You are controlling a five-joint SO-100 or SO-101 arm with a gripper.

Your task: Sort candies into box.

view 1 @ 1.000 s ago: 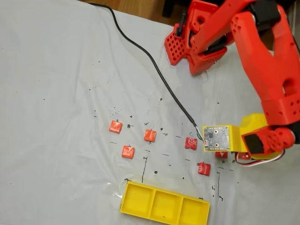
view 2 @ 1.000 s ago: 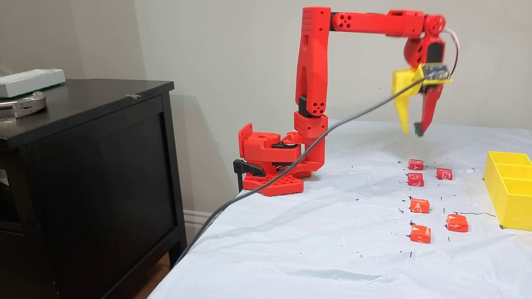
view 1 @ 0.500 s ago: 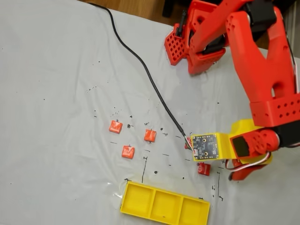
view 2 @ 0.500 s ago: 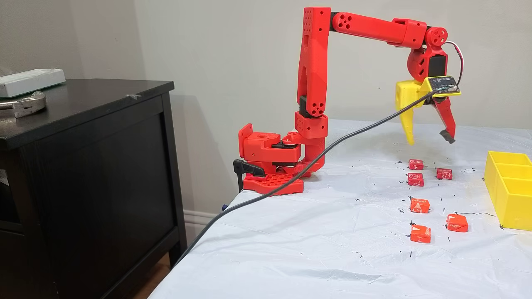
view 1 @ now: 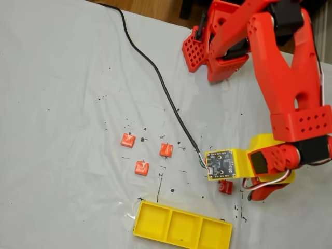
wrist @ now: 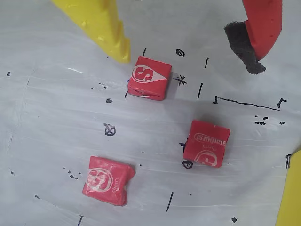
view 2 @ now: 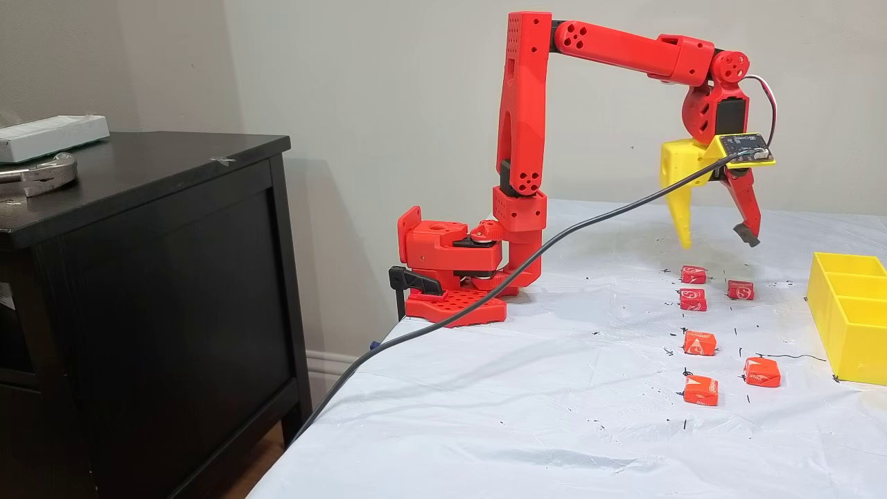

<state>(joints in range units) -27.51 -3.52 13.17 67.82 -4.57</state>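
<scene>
Reading the side fixed view from left to right, I see the black cabinet, then the red arm's base clamped at the far left corner of the white-sheeted table, with a black cable trailing off that edge. Further right, six small square red-orange wrapped candies lie in two short rows on the sheet, all outside the box. My gripper hangs above the rows' far end with nothing in it, its yellow finger and red, foam-tipped finger spread wide. At the right edge sits the long shallow yellow three-compartment tray, empty from above.

In the wrist view the yellow finger points just beside the upper-left candy, with the red finger well off to the right. I judge the risk is a lopsided descent: the yellow tip could land on the wrapper, or a closing sweep could nudge the neighbouring candy. The cable could also drag across the sweets.
</scene>
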